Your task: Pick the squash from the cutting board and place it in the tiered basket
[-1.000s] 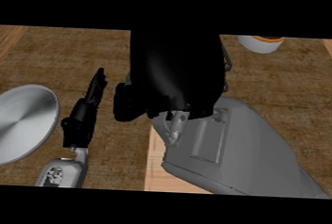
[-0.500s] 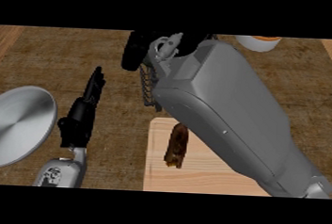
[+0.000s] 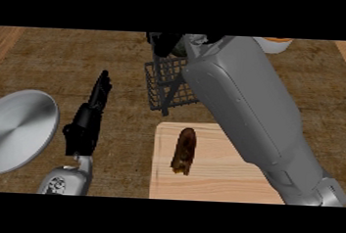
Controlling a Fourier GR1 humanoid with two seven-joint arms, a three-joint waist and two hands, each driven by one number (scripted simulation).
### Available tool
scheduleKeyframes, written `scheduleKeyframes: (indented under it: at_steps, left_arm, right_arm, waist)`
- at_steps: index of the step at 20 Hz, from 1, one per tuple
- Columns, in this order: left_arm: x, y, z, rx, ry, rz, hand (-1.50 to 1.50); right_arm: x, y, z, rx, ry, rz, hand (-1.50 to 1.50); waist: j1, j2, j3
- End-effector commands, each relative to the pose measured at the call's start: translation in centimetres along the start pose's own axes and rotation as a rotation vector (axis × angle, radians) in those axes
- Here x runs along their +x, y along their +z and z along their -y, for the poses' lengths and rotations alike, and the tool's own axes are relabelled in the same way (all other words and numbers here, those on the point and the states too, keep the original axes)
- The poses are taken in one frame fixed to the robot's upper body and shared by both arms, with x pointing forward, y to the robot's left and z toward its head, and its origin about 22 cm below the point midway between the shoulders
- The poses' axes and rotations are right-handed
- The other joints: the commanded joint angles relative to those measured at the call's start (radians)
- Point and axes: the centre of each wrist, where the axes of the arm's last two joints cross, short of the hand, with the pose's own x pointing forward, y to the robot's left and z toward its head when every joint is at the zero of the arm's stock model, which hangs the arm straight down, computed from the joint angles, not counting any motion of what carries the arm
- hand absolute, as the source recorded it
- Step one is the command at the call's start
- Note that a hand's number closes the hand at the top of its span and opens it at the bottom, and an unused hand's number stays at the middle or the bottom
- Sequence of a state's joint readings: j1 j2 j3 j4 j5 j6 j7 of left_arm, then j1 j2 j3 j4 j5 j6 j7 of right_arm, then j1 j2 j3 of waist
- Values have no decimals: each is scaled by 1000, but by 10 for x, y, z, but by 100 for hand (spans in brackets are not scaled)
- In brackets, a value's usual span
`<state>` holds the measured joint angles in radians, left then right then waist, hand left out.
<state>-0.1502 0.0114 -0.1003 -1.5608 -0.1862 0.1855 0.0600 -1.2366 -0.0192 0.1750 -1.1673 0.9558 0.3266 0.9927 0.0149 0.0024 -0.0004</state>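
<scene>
A dark brown, elongated squash [image 3: 183, 151] lies on the pale wooden cutting board [image 3: 224, 184], near its left side, with nothing touching it. My right forearm [image 3: 248, 112] stretches from the lower right across the board. My right hand [image 3: 167, 42] is at the top of the view, over the black wire tiered basket [image 3: 165, 88]. The forearm and the view's edge hide most of that hand, so whether it holds anything does not show. My left hand [image 3: 89, 119] rests open on the counter left of the board, fingers straight and pointing away.
A round silver plate [image 3: 16, 131] lies at the left edge, just beside my left hand. A white vessel with orange inside [image 3: 274, 44] stands at the top right, behind my right arm. The counter top [image 3: 70, 60] is brown wood grain.
My right hand has moved from above the cutting board to the basket at the far side. The squash, hidden a second ago, now shows on the board. The left hand has not moved.
</scene>
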Motion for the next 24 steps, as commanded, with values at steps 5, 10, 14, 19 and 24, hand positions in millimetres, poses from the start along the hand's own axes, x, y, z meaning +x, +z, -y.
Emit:
scheduleKeyframes:
  at_steps: [5, 10, 14, 19, 24]
  left_arm:
    - [4, -3, -6, 3, -9, 5, 0]
    - [-1, -3, -18, 25, 2, 18, 0]
    - [2, 1, -18, 26, -7, -19, 0]
    - [-1, -1, -18, 28, -2, -15, 0]
    - [5, 6, -20, 33, -1, -27, 0]
  right_arm:
    - [-21, -19, -17, 52, -326, -92, -150]
    - [-33, -17, 12, -98, -546, -125, -150]
    - [-81, -18, 29, -209, -600, -228, -150]
    - [-140, -1, 47, -208, -707, -347, -150]
    - [-217, 38, 52, -240, -806, -357, -150]
  waist:
    - [5, 0, 0]
    - [-6, -3, 0]
    - [-27, -9, 1]
    - [-48, -13, 2]
    - [-53, -16, 2]
